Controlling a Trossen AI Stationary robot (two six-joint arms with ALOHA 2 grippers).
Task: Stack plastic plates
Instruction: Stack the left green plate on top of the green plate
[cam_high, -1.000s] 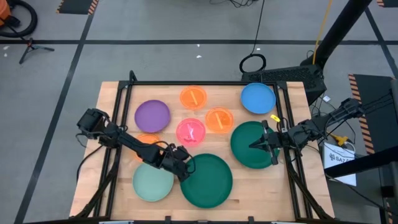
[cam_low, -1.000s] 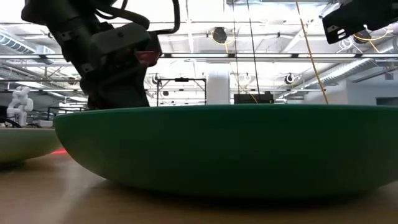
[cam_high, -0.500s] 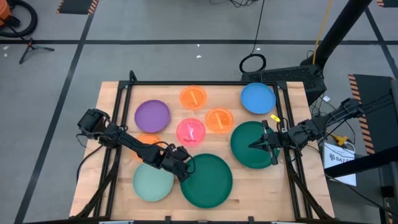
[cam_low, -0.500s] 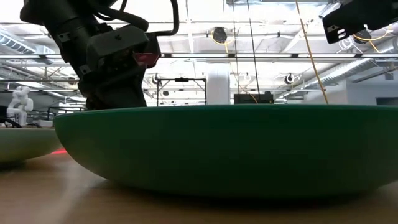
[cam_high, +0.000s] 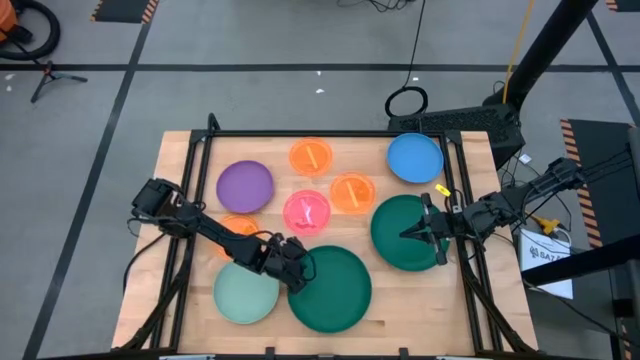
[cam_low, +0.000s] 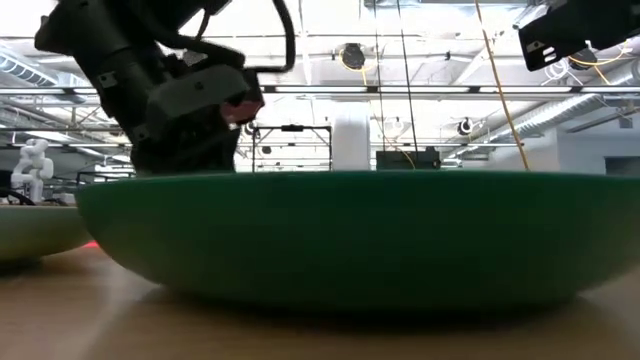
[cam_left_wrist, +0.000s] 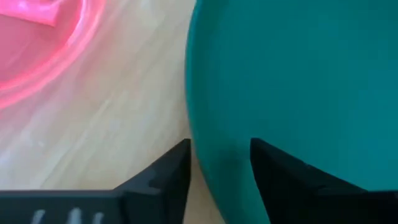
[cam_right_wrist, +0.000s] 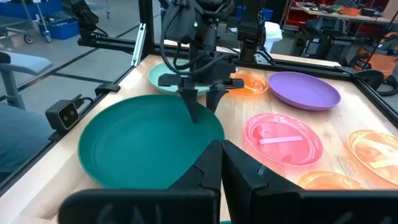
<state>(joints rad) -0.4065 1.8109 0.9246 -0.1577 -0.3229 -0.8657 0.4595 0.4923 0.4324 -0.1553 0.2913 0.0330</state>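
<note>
The near dark green plate (cam_high: 335, 290) lies bottom down on the wooden table, with the mint plate (cam_high: 245, 293) to its left. My left gripper (cam_high: 297, 272) is at this green plate's left rim, its fingers closed in on either side of the rim (cam_left_wrist: 217, 155). A second dark green plate (cam_high: 395, 250) lies at the right, and my right gripper (cam_high: 408, 235) hangs shut above it, touching nothing. Purple (cam_high: 245, 186), pink (cam_high: 306, 211), blue (cam_high: 415, 158) and orange plates (cam_high: 311, 156) (cam_high: 352, 192) lie farther back. Another orange plate (cam_high: 237, 225) is partly hidden under my left arm. My left gripper has the near dark green plate's left rim (cam_left_wrist: 198, 134) between its two fingers, one finger inside the dish (cam_left_wrist: 280, 180) and one outside (cam_left_wrist: 165, 177). The fingers slant down from the table's far left, across the rim. The plate rests on the table.
A black metal frame (cam_high: 320, 134) borders the table's far and side edges. The pink plate (cam_left_wrist: 31, 43) lies close beyond my left gripper. Bare wood (cam_high: 400, 310) shows at the near right.
My left gripper has sunk a little at the near dark green plate's left rim. The plate has slid slightly toward the table's left edge.
</note>
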